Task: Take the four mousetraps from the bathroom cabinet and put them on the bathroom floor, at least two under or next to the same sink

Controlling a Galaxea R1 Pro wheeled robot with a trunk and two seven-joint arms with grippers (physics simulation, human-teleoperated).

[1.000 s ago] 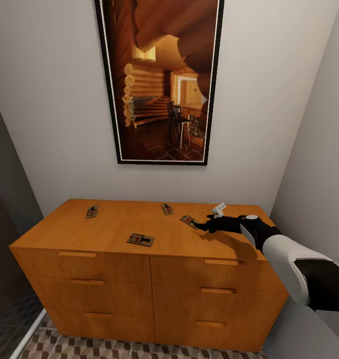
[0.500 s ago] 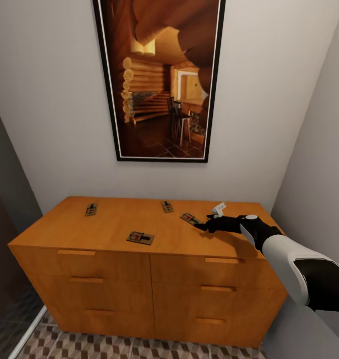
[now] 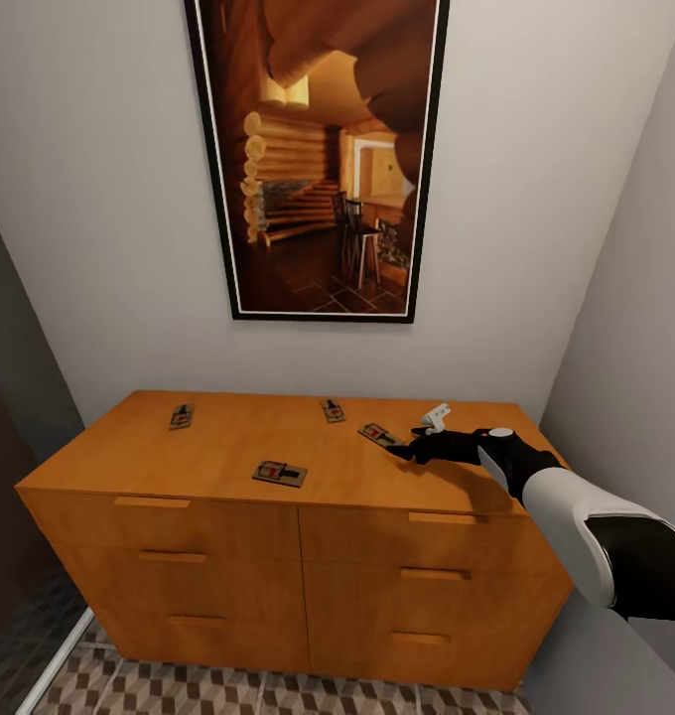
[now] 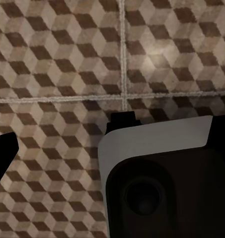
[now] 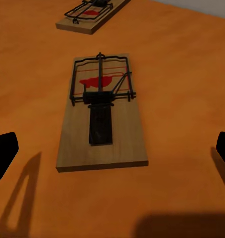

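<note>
Right gripper (image 3: 397,452) open, fingers spread, at right-center just beside a mousetrap (image 3: 379,434) on cabinet (image 3: 228,452); left gripper's state can't be told.

- Cabinet (image 3: 278,516): orange-brown wood, smooth with a soft satin sheen.
- Mousetrap (image 5: 102,116): pale matt wooden board with dark wire metal parts and a red mark.
- Floor (image 4: 57,64): matt tiles printed in brown and beige cubes, pale grout lines.
- Right end effector (image 3: 397,452): matt black; glossy white arm shell behind it.
- Picture (image 3: 318,159) above the cabinet: black frame.
</note>
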